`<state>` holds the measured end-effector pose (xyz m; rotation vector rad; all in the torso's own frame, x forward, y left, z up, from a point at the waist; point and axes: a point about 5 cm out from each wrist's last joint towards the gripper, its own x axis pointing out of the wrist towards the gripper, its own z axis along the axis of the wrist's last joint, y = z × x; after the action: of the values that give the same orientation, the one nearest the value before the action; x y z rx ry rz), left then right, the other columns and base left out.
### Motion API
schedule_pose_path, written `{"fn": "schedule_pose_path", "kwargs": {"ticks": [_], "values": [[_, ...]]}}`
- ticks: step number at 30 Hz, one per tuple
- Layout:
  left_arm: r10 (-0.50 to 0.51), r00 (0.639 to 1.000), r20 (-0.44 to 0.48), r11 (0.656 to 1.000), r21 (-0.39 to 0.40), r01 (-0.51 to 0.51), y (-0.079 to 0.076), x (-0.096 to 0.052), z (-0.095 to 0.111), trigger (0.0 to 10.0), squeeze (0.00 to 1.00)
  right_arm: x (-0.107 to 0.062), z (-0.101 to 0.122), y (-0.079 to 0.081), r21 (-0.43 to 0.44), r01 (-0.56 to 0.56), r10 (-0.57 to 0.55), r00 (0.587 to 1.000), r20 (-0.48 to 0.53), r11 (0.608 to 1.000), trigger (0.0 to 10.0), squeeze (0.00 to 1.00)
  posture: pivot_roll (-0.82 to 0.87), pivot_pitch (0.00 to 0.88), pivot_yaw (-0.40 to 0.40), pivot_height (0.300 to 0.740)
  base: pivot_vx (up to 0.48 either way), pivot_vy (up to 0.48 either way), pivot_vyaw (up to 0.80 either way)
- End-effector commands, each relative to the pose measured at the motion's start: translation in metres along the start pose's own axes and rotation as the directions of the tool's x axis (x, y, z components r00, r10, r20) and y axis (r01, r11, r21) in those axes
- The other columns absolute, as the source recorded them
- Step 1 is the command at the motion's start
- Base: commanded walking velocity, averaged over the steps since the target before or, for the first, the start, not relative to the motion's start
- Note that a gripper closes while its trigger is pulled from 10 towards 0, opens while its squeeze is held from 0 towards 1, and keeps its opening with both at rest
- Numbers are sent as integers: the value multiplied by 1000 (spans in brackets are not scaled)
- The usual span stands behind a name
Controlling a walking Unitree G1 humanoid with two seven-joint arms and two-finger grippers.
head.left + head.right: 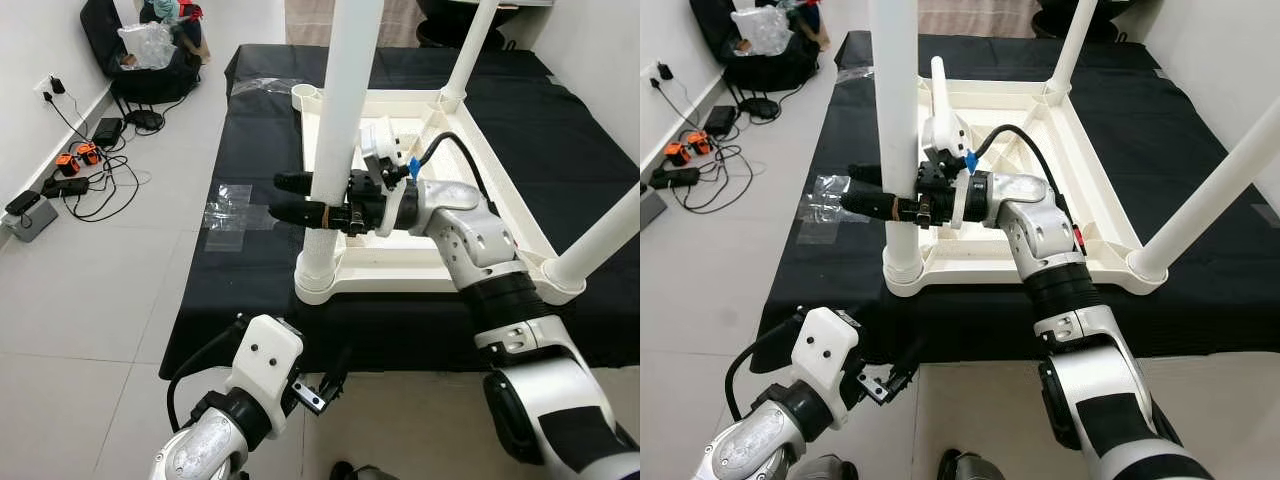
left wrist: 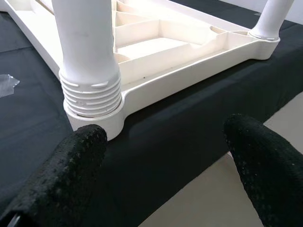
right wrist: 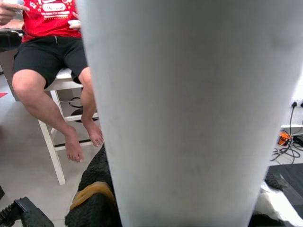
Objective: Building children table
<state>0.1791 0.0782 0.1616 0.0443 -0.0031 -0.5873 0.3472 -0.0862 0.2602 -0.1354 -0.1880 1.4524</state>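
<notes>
The white table leg (image 1: pixel 345 110) is standing upright in the near-left corner socket of the upturned tabletop (image 1: pixel 500 215), which is lying on the black-covered bench (image 1: pixel 250 130), apparently for screwing in. The right pincer (image 1: pixel 305 200) is clamping the leg just above its threaded base, its black fingers on either side. The left pincer (image 2: pixel 165 161) is hanging open and empty below the bench edge, near that corner.

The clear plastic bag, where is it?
The clear plastic bag lies crumpled at the far left, beyond the cables on the floor and off the black mat.

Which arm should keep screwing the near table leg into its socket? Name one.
Right. The right pincer is clamped around the near leg above its threaded socket. The left pincer hangs open, low beside the table edge.
</notes>
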Motion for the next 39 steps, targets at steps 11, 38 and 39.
{"fn": "schedule_pose_path", "kwargs": {"ticks": [11,38,39], "values": [[0,1000,16,1000,1,0,-1,-2,4,10000,0,0,-9,0,-9,26,-26,999,-22,1000,10000,0,96,138,-81,740,0,0,0],[10,1000,26,1000,6,-10,1,0,7,10000,0,0,-35,-16,20,308,-301,940,-158,951,10000,0,90,145,-81,740,0,0,0],[11,1000,27,1000,6,-11,1,0,7,10000,0,0,-35,-18,18,329,-322,933,-159,944,10000,0,90,145,-81,740,0,0,0]]}}
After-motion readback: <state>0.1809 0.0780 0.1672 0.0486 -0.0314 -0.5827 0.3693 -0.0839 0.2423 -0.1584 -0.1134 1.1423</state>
